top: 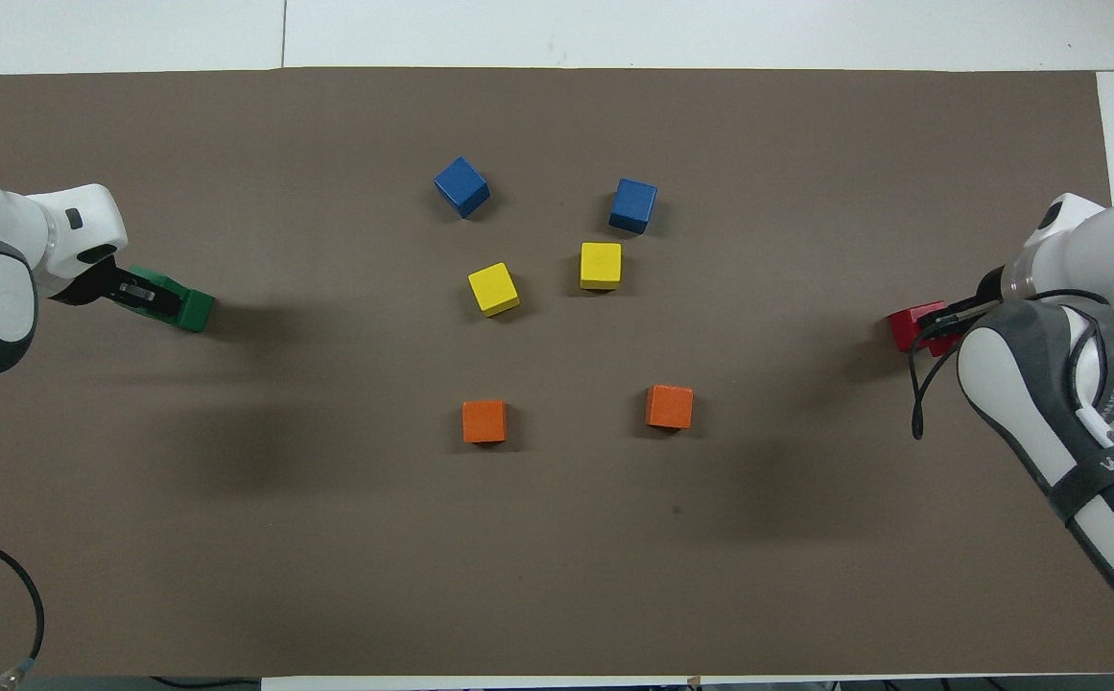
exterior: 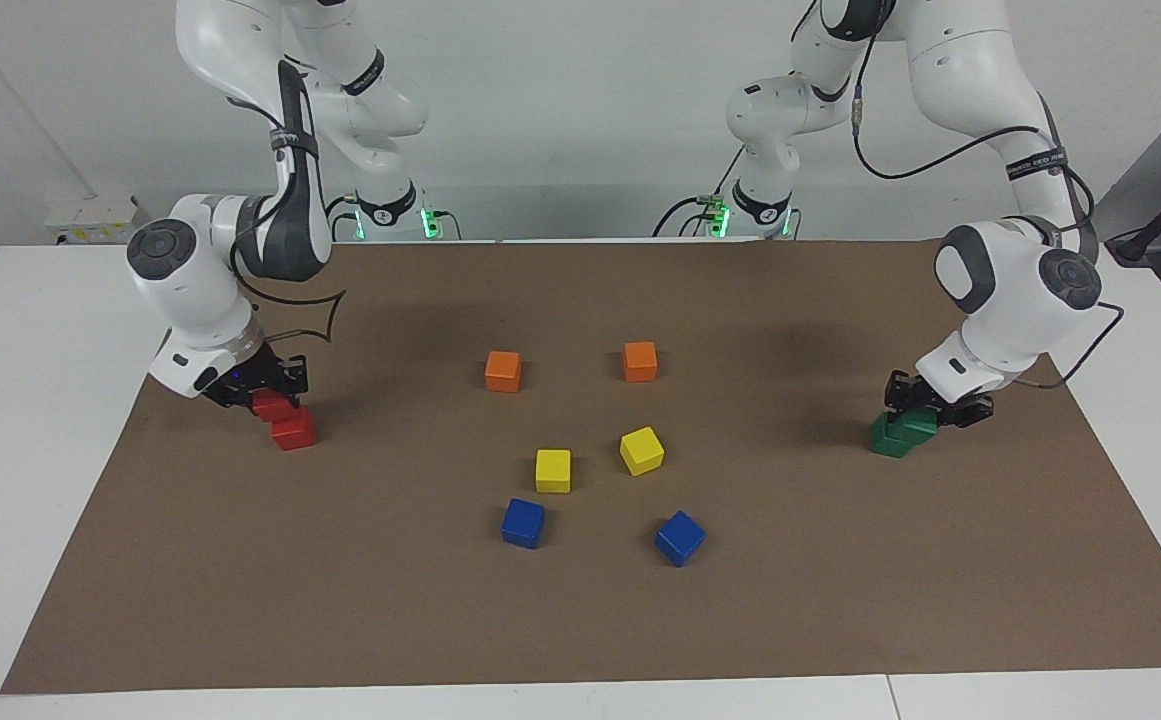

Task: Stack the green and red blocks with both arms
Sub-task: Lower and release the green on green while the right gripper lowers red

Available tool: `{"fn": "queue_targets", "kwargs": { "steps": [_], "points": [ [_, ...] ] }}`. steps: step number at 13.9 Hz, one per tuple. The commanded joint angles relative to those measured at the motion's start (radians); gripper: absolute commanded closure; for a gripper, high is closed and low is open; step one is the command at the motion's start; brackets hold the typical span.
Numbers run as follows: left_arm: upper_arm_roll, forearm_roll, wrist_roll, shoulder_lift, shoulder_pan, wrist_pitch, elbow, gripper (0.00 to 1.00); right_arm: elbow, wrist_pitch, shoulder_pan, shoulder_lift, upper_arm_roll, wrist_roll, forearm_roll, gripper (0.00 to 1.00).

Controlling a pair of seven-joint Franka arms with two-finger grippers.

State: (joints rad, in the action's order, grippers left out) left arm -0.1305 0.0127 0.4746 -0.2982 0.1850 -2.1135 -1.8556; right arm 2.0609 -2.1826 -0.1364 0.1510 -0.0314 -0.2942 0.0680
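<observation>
Nearest the robots on the brown mat (exterior: 580, 620) lie two orange cubes (exterior: 503, 371), untouched and no part of the job.

A little farther out, at the two ends of the table, both arms are at work. The right gripper (exterior: 267, 385) is pinched on the held red block (exterior: 268, 405), which hangs low, overlapping the resting red block (exterior: 293, 432) but not squarely above it. The resting one lies just toward the middle of the table from the gripper. The left gripper (exterior: 940, 407) is likewise clamped on the held green block (exterior: 920, 423). It looks tilted, perhaps leaning on the resting green block (exterior: 887, 440), which again lies toward the table's middle. Whether either pair touches I cannot tell.

So each arm is nearest its own colour, and the coming move probably turns on a short shift inward, toward the centre, to bring each held block square over its partner before letting go.

Farther out sit two yellow cubes (exterior: 553, 470), then two blue cubes (exterior: 523, 523), well apart from both grippers.
</observation>
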Motion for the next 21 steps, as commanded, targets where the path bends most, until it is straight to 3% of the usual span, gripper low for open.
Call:
{"fn": "queue_targets", "kwargs": {
  "steps": [1, 4, 5, 6, 7, 8, 18, 21],
  "points": [
    [0.003, -0.016, -0.005, 0.027, -0.006, -0.033, -0.04, 1.0, 0.022, -0.029, -0.006, -0.007, -0.009, 0.02, 0.013, 1.0],
    [0.003, -0.016, -0.005, 0.027, -0.007, -0.036, -0.042, 0.99, 0.024, -0.029, -0.008, -0.007, -0.009, 0.018, 0.013, 1.0],
    [0.003, -0.016, -0.005, 0.025, -0.009, -0.039, -0.042, 0.89, 0.024, -0.029, -0.008, -0.007, -0.009, 0.02, 0.013, 1.0],
    [0.003, -0.016, -0.007, 0.027, -0.016, -0.04, -0.042, 0.75, 0.024, -0.029, -0.008, -0.007, -0.009, 0.02, 0.013, 1.0],
    [0.003, -0.016, -0.008, 0.027, -0.019, -0.042, -0.046, 0.41, 0.022, -0.031, -0.008, -0.007, -0.009, 0.02, 0.013, 1.0],
    [0.003, -0.016, -0.01, 0.028, -0.018, -0.049, -0.051, 0.0, 0.024, -0.035, -0.008, -0.007, -0.009, 0.02, 0.013, 1.0],
    [0.003, -0.016, -0.043, 0.034, -0.019, -0.031, -0.007, 0.0, 0.024, -0.055, 0.0, 0.005, -0.009, 0.049, 0.013, 1.0],
    [-0.006, -0.016, -0.152, 0.063, -0.021, 0.094, 0.085, 0.0, 0.024, -0.055, 0.012, 0.005, -0.01, 0.061, 0.013, 1.0]
  ]
}}
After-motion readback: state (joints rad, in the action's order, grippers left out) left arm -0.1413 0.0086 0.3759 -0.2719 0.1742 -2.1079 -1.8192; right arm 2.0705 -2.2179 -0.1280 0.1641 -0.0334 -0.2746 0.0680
